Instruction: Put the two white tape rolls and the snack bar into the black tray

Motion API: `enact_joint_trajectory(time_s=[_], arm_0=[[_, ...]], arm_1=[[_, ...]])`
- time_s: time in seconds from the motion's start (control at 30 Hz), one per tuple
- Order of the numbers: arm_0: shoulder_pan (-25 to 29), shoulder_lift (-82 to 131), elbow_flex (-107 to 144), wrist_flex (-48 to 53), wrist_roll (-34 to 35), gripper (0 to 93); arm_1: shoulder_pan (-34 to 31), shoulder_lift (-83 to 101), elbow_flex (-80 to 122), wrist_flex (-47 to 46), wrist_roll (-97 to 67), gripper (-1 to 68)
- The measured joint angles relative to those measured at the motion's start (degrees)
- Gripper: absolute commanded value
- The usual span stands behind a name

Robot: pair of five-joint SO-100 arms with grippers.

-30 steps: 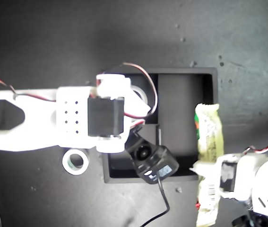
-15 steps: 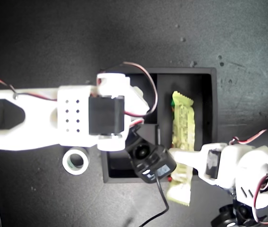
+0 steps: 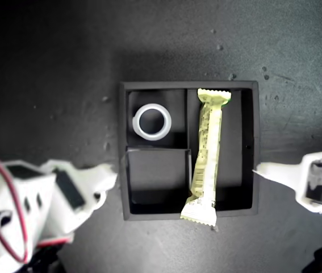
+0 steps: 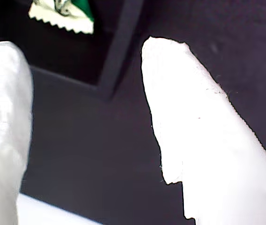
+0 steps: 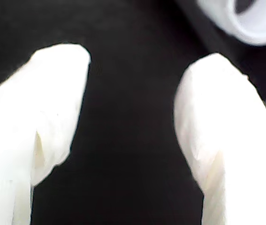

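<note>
The black tray [image 3: 251, 142] sits mid-scene in the exterior view. One white tape roll [image 3: 152, 121] lies flat in its small far compartment and shows again as the tape roll [image 5: 245, 23]. The second roll is mostly hidden under my second gripper. The snack bar [image 3: 206, 153] lies along the long compartment, its near end resting over the tray wall. Its crimped end, the snack bar [image 4: 64, 14], shows past the tray corner [image 4: 118, 51]. My first gripper [image 3: 260, 169] [image 4: 86, 117] is open and empty beside the tray at the exterior view's right. My second gripper [image 3: 107, 185] [image 5: 130, 117] is open and empty at the tray's lower left.
Dark speckled tabletop [image 3: 64, 68] surrounds the tray. The second arm's white body with red wires [image 3: 19, 210] fills the exterior view's lower left corner, and the first arm's body [image 3: 320, 187] sits at its right edge.
Both arms pulled back off the tray. The snack bar was let go and now lies in the long compartment. The roll is uncovered in its compartment; the roll outside the tray is now mostly hidden under the second gripper.
</note>
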Motion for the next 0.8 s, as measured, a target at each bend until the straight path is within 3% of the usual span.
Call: enact_joint_trajectory(time_s=[0.17,0.27,0.47,0.8], arm_0=[[10.5,-2.3,3.4,-2.5,-9.2,14.3],[12.6,-6.1,5.7,-5.4,-12.7,14.3],[12.3,-16.1,8.5,-14.1,-16.7,14.4],[10.5,-25.0,8.3,-15.6,-20.0,14.8]], arm_1=[[2.5,11.9,17.7,-4.0,11.4,7.9],[2.2,17.1,27.9,-9.1,15.4,7.4],[-0.2,19.3,38.6,-17.9,19.8,6.8],[-8.0,19.5,41.5,-22.7,22.9,6.6]])
